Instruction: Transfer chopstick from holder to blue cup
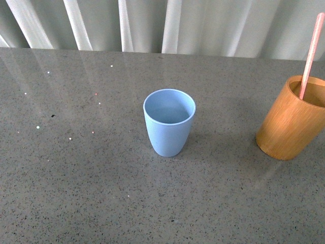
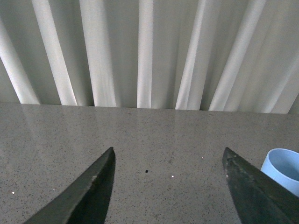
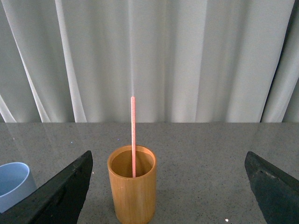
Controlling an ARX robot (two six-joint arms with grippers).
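Note:
The light blue cup point(image 1: 169, 122) stands upright and empty in the middle of the grey table. The orange-brown holder point(image 1: 291, 119) stands at the right edge of the front view with one pink chopstick point(image 1: 311, 56) upright in it. In the right wrist view the holder point(image 3: 132, 184) and chopstick point(image 3: 133, 135) stand ahead of my open right gripper point(image 3: 168, 161), nearer one finger. My left gripper point(image 2: 169, 156) is open and empty over bare table; the blue cup point(image 2: 282, 169) shows beyond one fingertip. Neither gripper shows in the front view.
The grey speckled table point(image 1: 76, 168) runs back to white curtains point(image 1: 167, 23) at its far edge. The blue cup's rim point(image 3: 11, 182) shows at the edge of the right wrist view, beside the holder.

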